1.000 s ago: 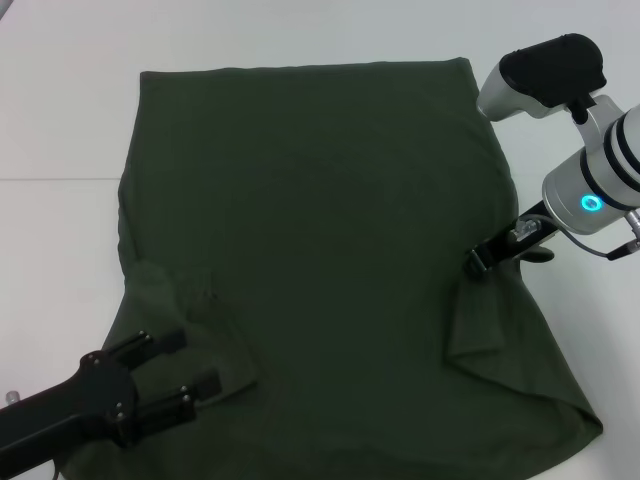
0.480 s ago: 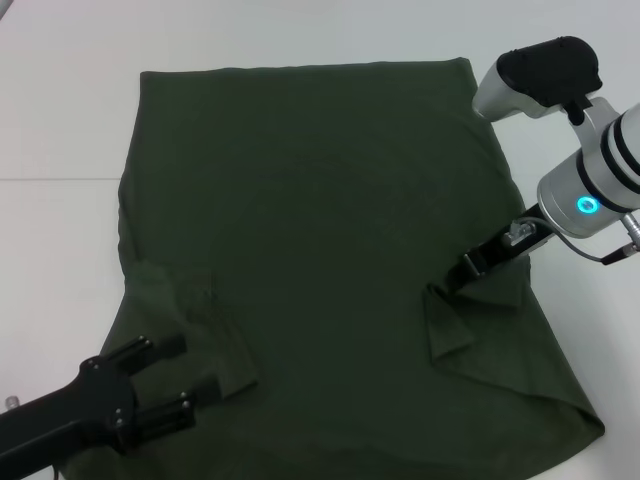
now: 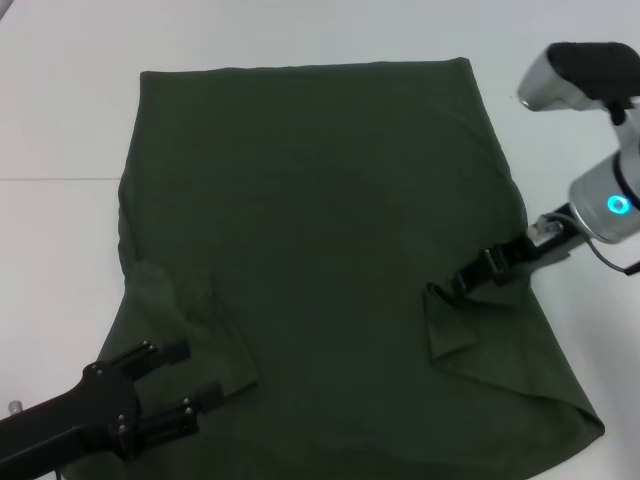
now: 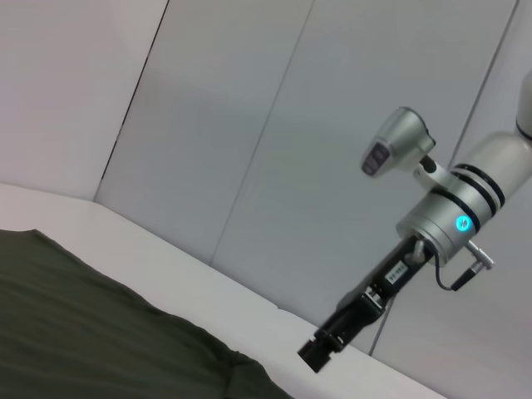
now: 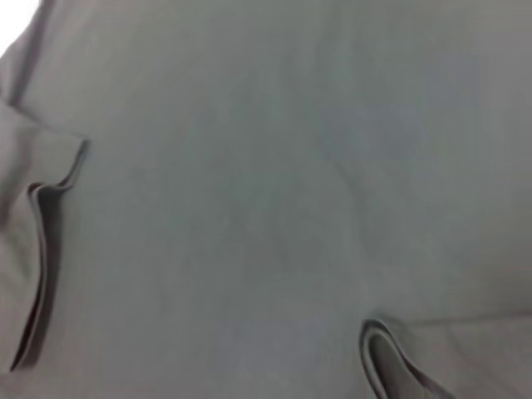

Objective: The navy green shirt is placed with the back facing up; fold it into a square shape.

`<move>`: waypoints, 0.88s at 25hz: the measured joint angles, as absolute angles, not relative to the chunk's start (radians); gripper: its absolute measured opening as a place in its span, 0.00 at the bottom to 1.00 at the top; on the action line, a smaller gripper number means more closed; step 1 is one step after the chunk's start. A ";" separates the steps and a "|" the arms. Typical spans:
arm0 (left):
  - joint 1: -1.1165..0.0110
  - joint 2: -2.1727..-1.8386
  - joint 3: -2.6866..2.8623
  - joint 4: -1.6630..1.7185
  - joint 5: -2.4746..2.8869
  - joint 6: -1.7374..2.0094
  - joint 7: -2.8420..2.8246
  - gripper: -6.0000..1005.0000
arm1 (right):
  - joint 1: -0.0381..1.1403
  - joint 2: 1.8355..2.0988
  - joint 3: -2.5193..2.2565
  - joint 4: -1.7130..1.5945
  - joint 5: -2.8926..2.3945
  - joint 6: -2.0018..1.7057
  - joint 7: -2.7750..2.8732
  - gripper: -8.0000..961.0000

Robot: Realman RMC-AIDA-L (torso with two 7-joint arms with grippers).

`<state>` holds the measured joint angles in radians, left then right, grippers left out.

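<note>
The navy green shirt (image 3: pixel 320 200) lies flat on the white table, both sleeves folded inward onto the body. My left gripper (image 3: pixel 193 372) is at the shirt's near left corner, open, its two black fingers spread just above the folded left sleeve (image 3: pixel 205 315) and holding nothing. My right gripper (image 3: pixel 468 275) reaches in from the right edge, its tip at the corner of the folded right sleeve (image 3: pixel 460 325). The left wrist view shows the shirt (image 4: pixel 83 332) and the right gripper (image 4: pixel 320 353) farther off. The right wrist view shows only shirt fabric (image 5: pixel 266 166) with two fold edges.
White table (image 3: pixel 60 120) surrounds the shirt on the left, far side and right. The silver right arm (image 3: pixel 610 200) hangs over the table right of the shirt. A grey panelled wall (image 4: pixel 249 125) stands behind the table.
The right gripper pulled the right sleeve inward onto the body, then opened there while the sleeve stayed put. The left gripper slid slightly back toward the near edge.
</note>
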<state>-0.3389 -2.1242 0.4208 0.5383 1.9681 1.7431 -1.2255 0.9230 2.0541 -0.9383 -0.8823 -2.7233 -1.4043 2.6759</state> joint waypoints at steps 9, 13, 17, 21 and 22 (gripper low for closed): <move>-0.340 -2.123 0.437 0.538 1.968 1.744 -1.226 0.89 | 0.908 2.052 -0.894 -0.806 -2.723 -1.407 2.686 0.71; -0.340 -2.121 0.437 0.538 1.968 1.744 -1.227 0.89 | 0.904 2.060 -0.894 -0.769 -2.723 -1.369 2.686 0.72; -0.339 -2.120 0.437 0.538 1.968 1.744 -1.227 0.89 | 0.900 2.072 -0.883 -0.738 -2.719 -1.333 2.686 0.72; -0.339 -2.119 0.437 0.538 1.968 1.742 -1.227 0.89 | 0.888 2.083 -0.880 -0.738 -2.702 -1.312 2.686 0.73; -0.339 -2.119 0.437 0.538 1.968 1.742 -1.227 0.89 | 0.884 2.084 -0.881 -0.737 -2.694 -1.307 2.686 0.73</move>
<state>-0.3390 -2.1192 0.4371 0.5385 1.9681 1.7421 -1.2272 0.8841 2.0842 -0.8805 -0.7374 -2.6943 -1.3069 2.6857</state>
